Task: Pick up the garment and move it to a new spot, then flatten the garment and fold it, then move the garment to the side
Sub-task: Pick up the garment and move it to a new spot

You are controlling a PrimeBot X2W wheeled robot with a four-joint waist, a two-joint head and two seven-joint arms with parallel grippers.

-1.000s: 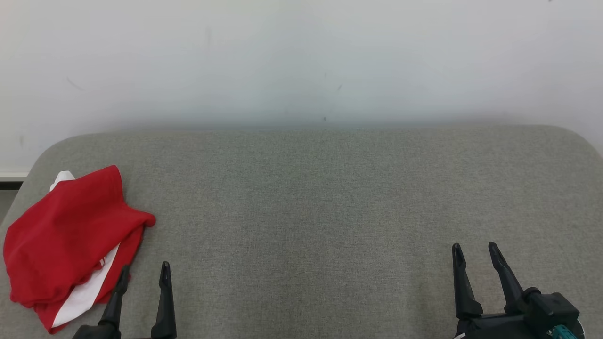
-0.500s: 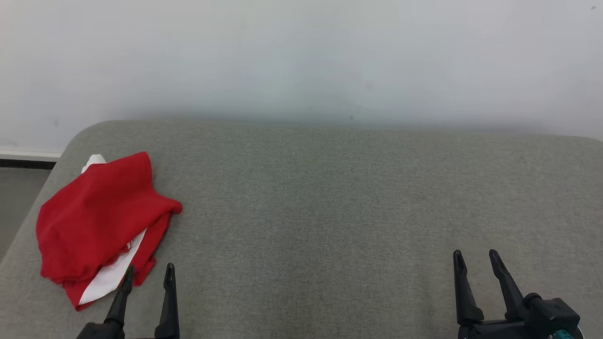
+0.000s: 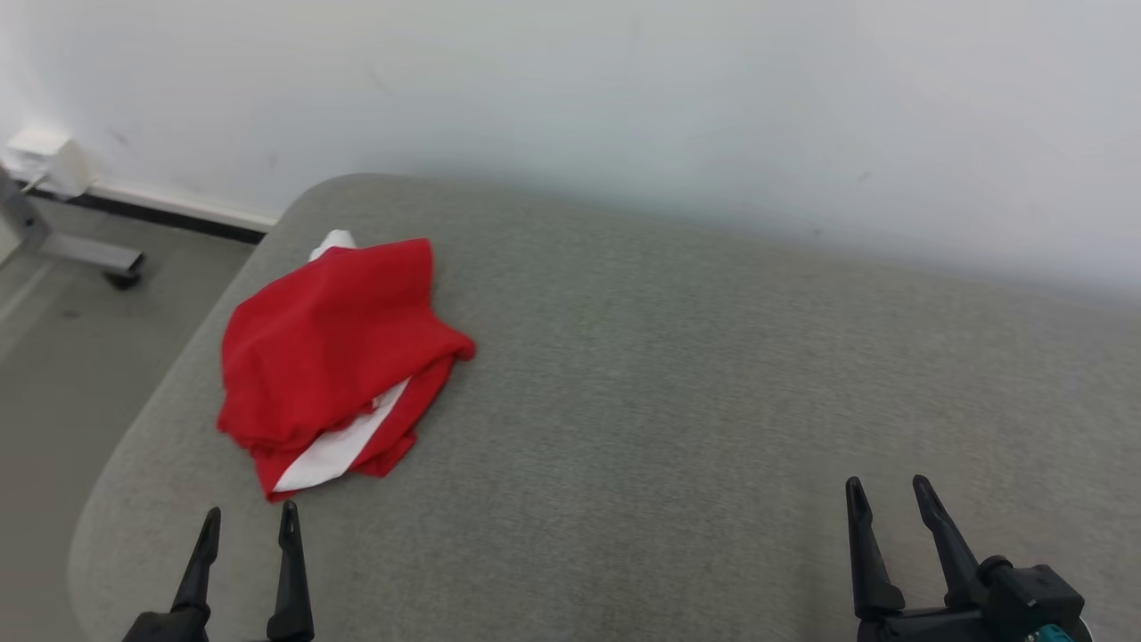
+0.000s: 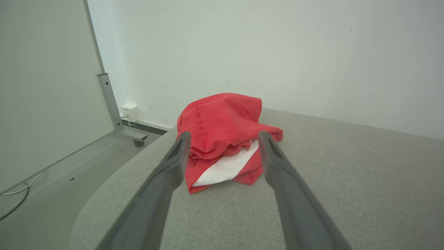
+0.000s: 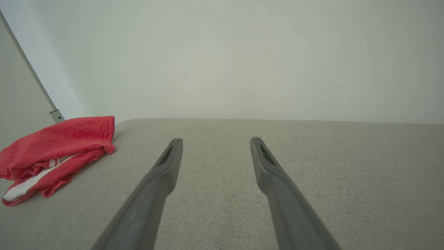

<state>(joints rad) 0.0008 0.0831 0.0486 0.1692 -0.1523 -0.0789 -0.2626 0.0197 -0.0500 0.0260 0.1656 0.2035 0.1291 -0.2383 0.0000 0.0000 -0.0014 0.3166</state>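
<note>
A red garment (image 3: 330, 348) with a white panel lies crumpled near the left end of the grey padded table (image 3: 713, 401). In the left wrist view the garment (image 4: 222, 128) sits straight ahead, a short way beyond the fingertips. My left gripper (image 3: 250, 522) hovers open over the table's front left corner, just short of the garment, nothing between its fingers. My right gripper (image 3: 884, 495) stands open at the front right, far from the cloth. The right wrist view shows the garment (image 5: 59, 146) off to the left, with the right gripper (image 5: 215, 143) over bare table.
A white wall runs behind the table. Off the table's left end is bare floor (image 3: 71, 357), with a metal frame foot on a caster (image 3: 89, 257) and a white wall box (image 3: 40, 160). A pale panel on a metal post (image 4: 109, 100) stands at the left.
The head camera has turned left, so the garment now sits nearer the picture's centre and the floor shows. Both grippers stay open; the left one now sits short of the cloth.
</note>
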